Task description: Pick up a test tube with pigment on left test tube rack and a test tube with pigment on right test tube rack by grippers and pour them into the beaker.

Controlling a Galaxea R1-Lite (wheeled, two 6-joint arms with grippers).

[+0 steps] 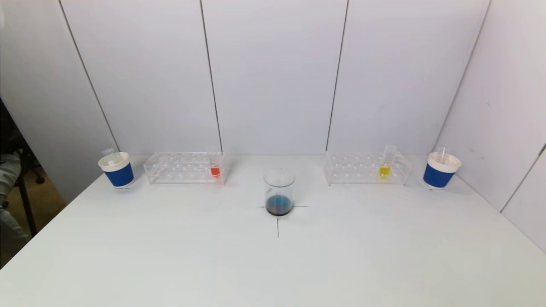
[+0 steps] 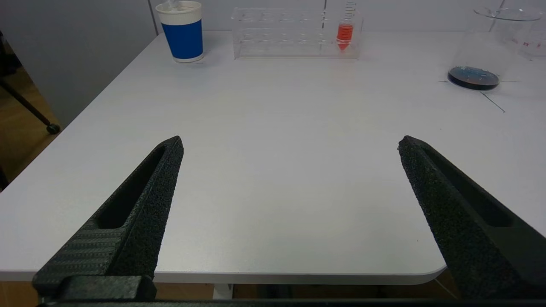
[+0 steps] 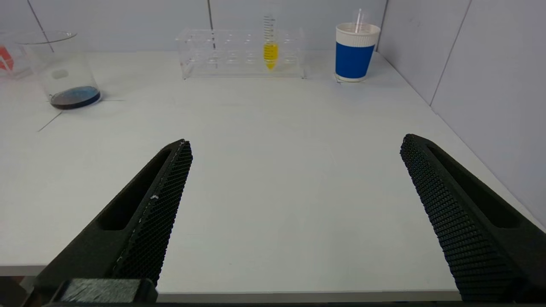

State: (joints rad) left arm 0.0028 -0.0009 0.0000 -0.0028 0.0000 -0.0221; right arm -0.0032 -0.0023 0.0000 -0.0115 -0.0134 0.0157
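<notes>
Far beyond both grippers' wide-open, empty jaws, the orange tube (image 2: 345,33) and yellow tube (image 3: 270,53) stand racked.

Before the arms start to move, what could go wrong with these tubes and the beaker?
1. The orange tube and the yellow tube stand in clear racks; a slanted pull could drag a rack.
2. The beaker is narrow and already holds dark liquid, so pouring may splash or miss.
3. Both tools, left and right, wait open at the near edge: a long reach.
</notes>
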